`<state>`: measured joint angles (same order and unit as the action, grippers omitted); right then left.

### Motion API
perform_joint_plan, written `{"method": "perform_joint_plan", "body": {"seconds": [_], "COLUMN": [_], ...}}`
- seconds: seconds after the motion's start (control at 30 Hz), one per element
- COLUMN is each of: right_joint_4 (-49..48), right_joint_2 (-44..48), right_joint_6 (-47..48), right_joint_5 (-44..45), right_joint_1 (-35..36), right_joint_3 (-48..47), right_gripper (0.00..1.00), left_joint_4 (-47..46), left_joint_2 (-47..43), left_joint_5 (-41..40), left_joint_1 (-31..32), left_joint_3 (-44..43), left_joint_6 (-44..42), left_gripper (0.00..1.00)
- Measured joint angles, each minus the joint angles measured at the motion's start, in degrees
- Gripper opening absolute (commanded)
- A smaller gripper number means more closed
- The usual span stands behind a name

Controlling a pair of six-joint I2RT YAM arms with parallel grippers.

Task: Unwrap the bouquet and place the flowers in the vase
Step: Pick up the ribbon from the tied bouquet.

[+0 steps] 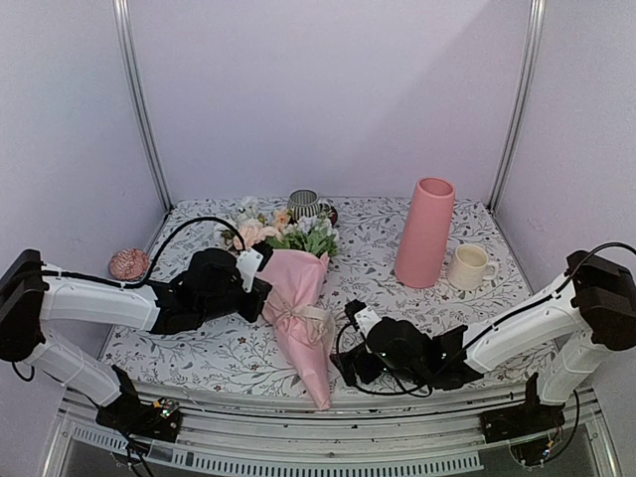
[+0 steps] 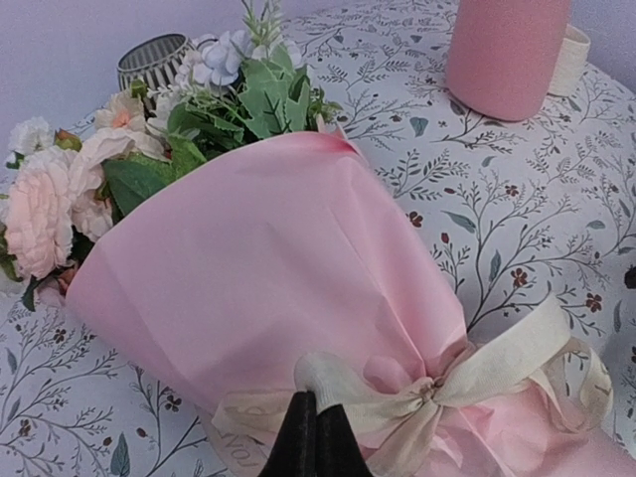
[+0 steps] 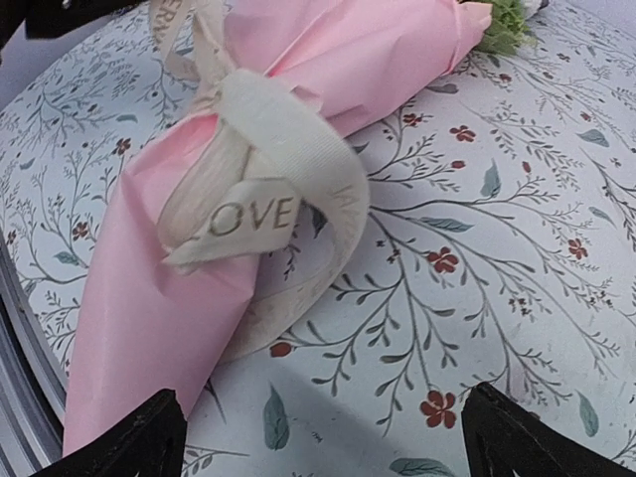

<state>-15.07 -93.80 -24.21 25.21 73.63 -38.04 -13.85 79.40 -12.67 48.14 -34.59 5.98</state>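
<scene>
Pressing tips together, left gripper (image 2: 316, 437) sits at cream ribbon (image 2: 497, 368) bow; pinch on ribbon unclear. Right gripper (image 3: 333, 442) spread wide, low over table (image 1: 378, 260), beside cone tail. Bouquet (image 1: 298, 298) lies wrapped between arms, blooms far. Vase (image 1: 425, 231) upright far right.

The left arm (image 1: 99, 303) reaches in from the left edge of the overhead frame toward the centre, forearm low. The left gripper (image 2: 315, 442) sits at the bottom middle of its wrist view, dark fingers pressed together; whether they pinch anything is hard to tell. The right arm (image 1: 517, 323) stretches from the right edge toward lower centre. The right gripper (image 3: 333, 437) has its fingers spread to both bottom corners.
</scene>
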Motion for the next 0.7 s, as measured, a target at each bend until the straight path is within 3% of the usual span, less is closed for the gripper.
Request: {"method": "perform_joint_plan", "body": {"seconds": [0.17,0.4,0.7], "right_joint_4": [-2.05,-7.21,-14.99], "right_joint_2": [0.98,0.59,-3.89], "right_joint_6": [-0.39,-1.51,-2.67], "right_joint_5": [-0.74,-6.84,-19.15], "right_joint_1": [-4.28,-9.27,-13.0], "right_joint_3": [1.31,2.45,2.75], "right_gripper": [0.79,0.66,0.59], "left_joint_4": [0.0,0.0,0.02], "left_joint_2": [0.0,0.0,0.0], "left_joint_5": [0.17,0.66,1.05], "left_joint_1": [0.0,0.0,0.0], "left_joint_3": [0.04,0.04,0.04], "left_joint_6": [0.0,0.0,-0.2], "left_gripper": [0.0,0.0,0.0]}}
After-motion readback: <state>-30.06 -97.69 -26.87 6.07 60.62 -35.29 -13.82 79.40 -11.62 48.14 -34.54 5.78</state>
